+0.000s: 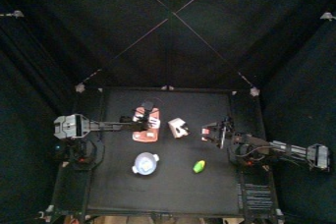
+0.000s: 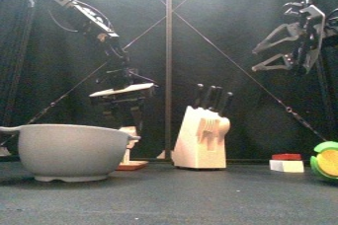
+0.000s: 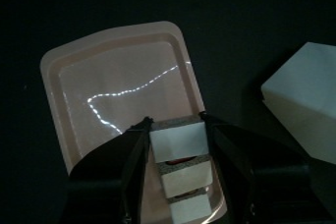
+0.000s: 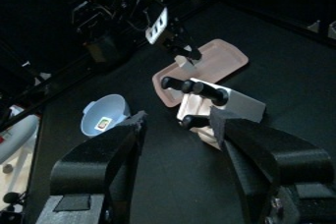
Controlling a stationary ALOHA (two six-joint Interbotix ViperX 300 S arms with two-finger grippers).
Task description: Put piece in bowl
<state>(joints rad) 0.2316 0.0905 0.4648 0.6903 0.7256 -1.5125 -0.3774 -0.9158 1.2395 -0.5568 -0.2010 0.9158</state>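
The pale bluish-white bowl (image 1: 145, 163) stands at the table's front left, large in the front view (image 2: 59, 150). It also shows in the right wrist view (image 4: 105, 113), with something small inside. My left gripper (image 3: 180, 125) hangs above a pink tray (image 3: 118, 81), its jaws close around a pale piece (image 3: 180, 149). In the top view this gripper (image 1: 140, 120) is over the tray (image 1: 149, 130). My right gripper (image 4: 178, 120) is open and empty, raised at the right (image 2: 294, 46).
A pale knife block (image 2: 201, 135) stands mid-table, next to the tray (image 1: 178, 127). A small red and white block (image 2: 287, 162) lies right of it. A green lump (image 1: 199, 166) lies at the front right.
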